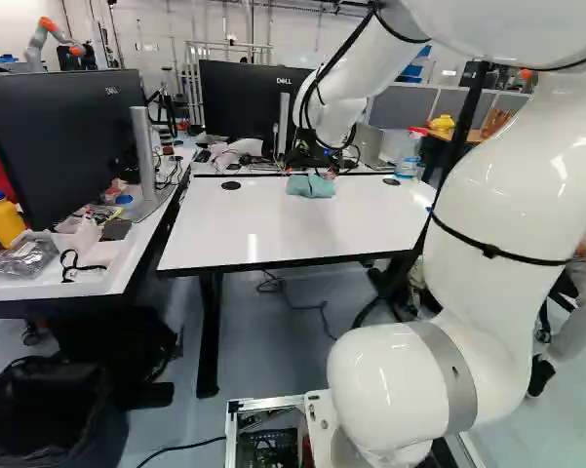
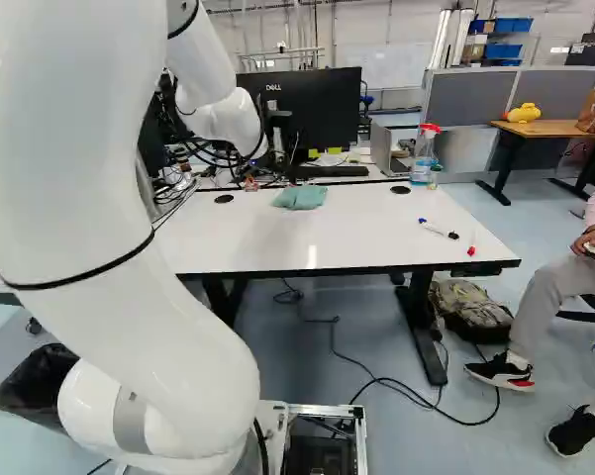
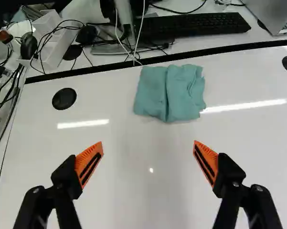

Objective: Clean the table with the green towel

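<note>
Hand (image 3: pixel 148 162) wide open, fingers apart, holding nothing

The towel (image 3: pixel 153 98) looks plain blue-green to me, the tabletop (image 1: pixel 302 219) white with black edging. Far left in the left base view, I see a yellow bottle (image 1: pixel 4 220), blue-capped.

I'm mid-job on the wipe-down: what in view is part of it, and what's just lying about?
Part of the job:
- green towel, folded on the table
- white table
- gripper, open

Lying about:
- markers
- spray bottle, not named in the task
- keyboard
- laptop
- backpack
</note>
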{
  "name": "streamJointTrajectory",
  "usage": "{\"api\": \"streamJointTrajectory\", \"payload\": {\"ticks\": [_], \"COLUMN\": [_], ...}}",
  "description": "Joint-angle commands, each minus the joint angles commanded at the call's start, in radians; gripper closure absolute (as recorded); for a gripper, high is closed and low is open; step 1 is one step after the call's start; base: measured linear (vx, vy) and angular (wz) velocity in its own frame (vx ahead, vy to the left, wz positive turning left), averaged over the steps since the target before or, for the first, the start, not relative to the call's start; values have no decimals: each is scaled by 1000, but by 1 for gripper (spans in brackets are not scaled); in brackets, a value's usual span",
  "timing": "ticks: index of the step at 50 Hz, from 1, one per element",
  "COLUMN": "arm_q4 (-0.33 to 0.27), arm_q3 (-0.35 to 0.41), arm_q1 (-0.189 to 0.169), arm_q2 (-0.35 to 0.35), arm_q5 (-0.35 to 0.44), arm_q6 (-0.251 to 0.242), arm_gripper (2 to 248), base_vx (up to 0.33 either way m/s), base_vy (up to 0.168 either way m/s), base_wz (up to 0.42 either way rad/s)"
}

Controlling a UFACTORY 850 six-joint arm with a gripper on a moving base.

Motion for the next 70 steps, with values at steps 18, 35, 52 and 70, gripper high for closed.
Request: {"api": "streamJointTrajectory", "payload": {"ticks": [18, 35, 52, 70], "arm_q4": [0, 0, 0, -1], "arm_q3": [85, 163, 225, 232], "arm_q1": [39, 80, 119, 117], "arm_q2": [82, 160, 227, 228], "arm_q5": [0, 0, 0, 11], "arm_q6": [0, 0, 0, 0], "arm_gripper": [3, 3, 3, 3], "base_vx": [0, 0, 0, 0], "base_vy": [0, 0, 0, 0], "base_wz": [0, 0, 0, 0]}}
